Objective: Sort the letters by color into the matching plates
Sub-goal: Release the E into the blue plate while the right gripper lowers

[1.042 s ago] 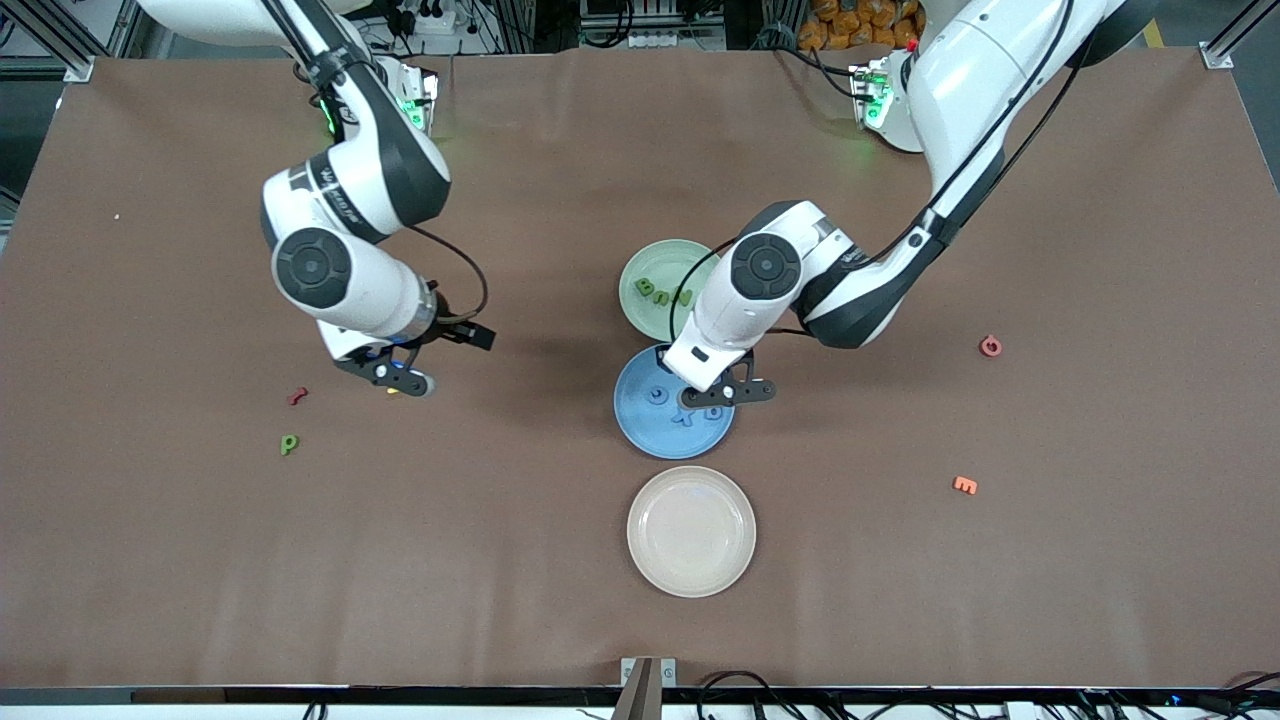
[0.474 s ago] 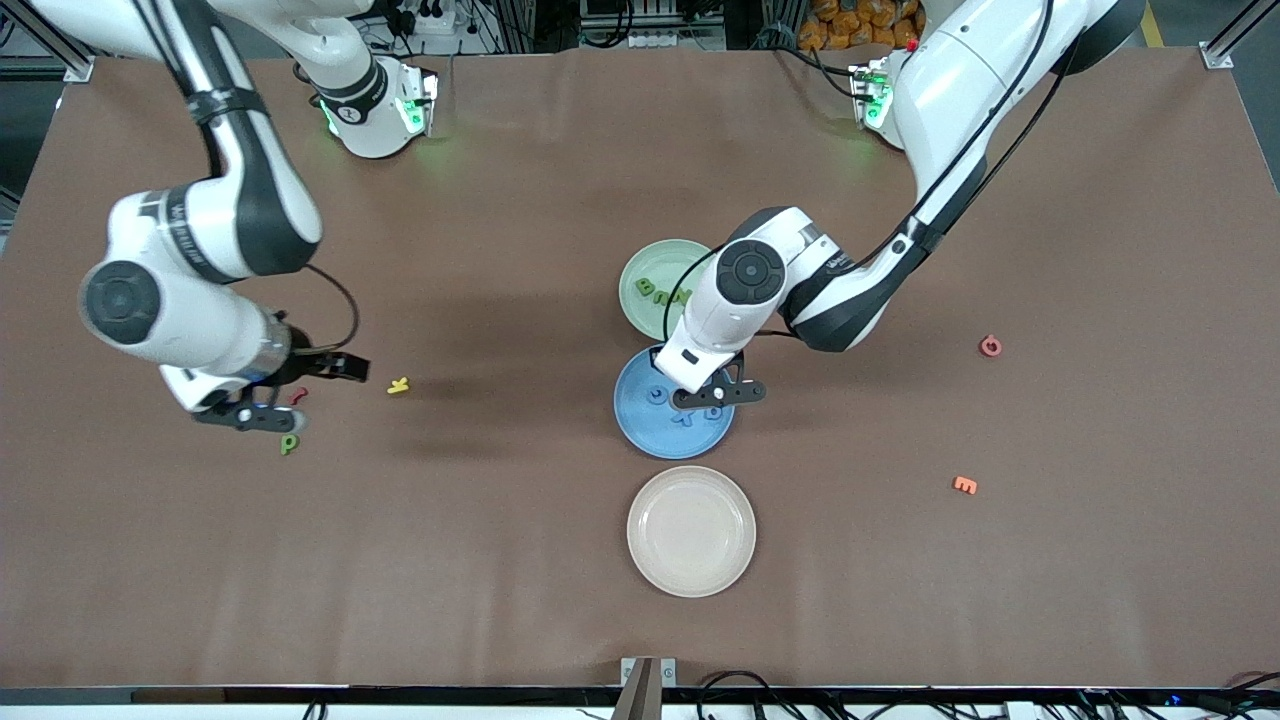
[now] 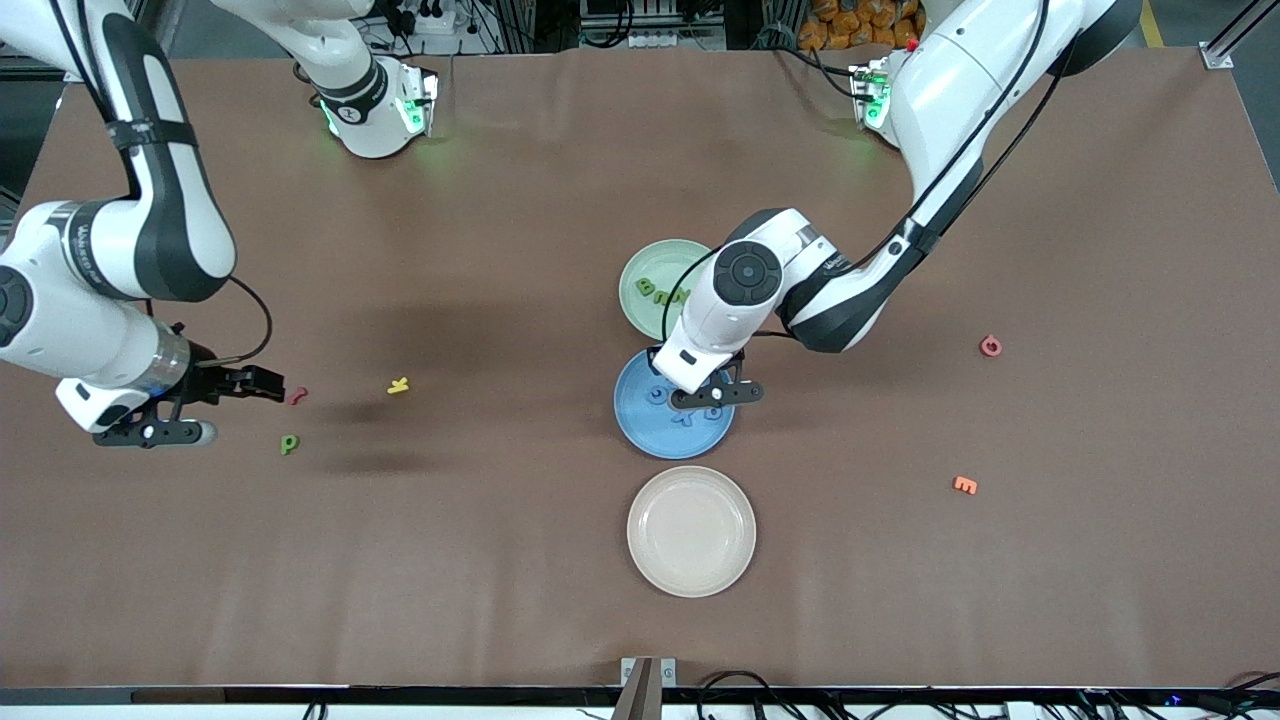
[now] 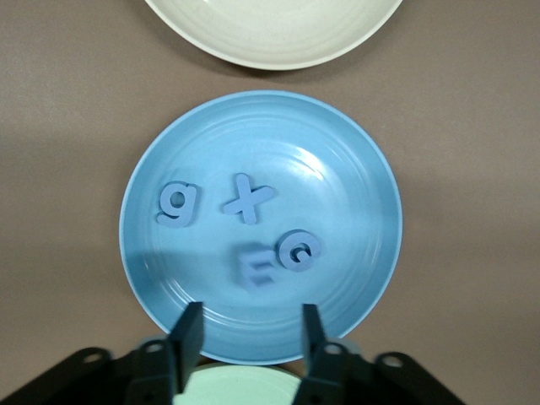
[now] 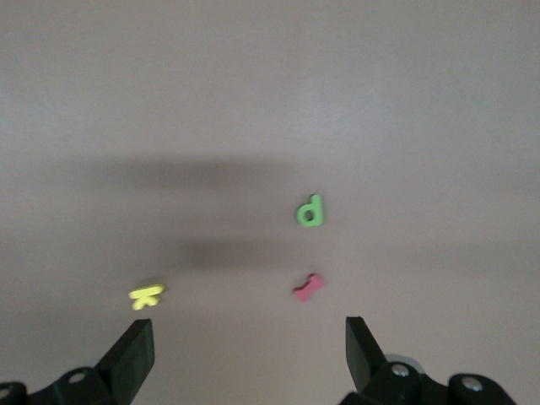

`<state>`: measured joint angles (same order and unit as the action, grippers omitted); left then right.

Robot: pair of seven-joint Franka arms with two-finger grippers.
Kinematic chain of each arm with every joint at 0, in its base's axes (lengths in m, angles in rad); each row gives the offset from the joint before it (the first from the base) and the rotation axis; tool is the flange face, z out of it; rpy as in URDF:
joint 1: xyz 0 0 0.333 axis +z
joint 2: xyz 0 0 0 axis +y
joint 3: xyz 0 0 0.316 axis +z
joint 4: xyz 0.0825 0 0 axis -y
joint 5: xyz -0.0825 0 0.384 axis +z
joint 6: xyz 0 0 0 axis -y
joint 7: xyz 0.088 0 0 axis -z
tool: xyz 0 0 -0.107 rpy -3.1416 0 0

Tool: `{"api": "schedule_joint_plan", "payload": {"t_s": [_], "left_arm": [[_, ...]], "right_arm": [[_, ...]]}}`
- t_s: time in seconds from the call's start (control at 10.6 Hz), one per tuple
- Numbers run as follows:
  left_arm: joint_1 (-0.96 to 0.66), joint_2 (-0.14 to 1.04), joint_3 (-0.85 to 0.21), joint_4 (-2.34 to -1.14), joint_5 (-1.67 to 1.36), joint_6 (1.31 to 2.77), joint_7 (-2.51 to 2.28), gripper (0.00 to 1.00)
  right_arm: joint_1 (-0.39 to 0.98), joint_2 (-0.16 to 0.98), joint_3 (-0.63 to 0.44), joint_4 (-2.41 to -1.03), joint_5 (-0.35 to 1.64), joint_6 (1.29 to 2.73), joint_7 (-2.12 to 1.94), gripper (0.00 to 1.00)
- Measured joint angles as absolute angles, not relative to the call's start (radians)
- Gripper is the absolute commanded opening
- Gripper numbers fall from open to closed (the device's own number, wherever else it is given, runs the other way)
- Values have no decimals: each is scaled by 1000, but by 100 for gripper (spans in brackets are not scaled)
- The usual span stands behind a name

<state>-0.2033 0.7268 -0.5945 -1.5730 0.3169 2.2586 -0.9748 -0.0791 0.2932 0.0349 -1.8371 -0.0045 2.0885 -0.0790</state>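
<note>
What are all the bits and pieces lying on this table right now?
Blue plate: one, mid-table.
Blue letters: four, in the blue plate.
Green plate: one, beside the blue plate, farther from the camera.
Green letters: three on the green plate; a fourth toward the right arm's end.
Cream plate: one, nearest the camera.
Yellow letter: one.
Red letters: two.
Orange letter: one.
Left gripper: open, over the blue plate.
Right gripper: open, near the stray green letter.
</note>
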Motion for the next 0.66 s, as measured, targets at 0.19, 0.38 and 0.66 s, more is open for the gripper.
{"api": "schedule_joint_plan", "payload": {"t_s": [0.19,0.38,0.66], "left_arm": [[-203,727,-594,-1571,317,2259,-975,100],[-200,726,-591,-1565,317,2259,-975,100],[-189,720,-548,-1539,337,2238,-899,100]], "right_arm": [[-83,330,-7,-1849,-5,2175,-160,100],[-83,400,-31,-1855,-4,2287,-260,98],[-84,502,-66,-1853,75,2399,-384,84]]}}
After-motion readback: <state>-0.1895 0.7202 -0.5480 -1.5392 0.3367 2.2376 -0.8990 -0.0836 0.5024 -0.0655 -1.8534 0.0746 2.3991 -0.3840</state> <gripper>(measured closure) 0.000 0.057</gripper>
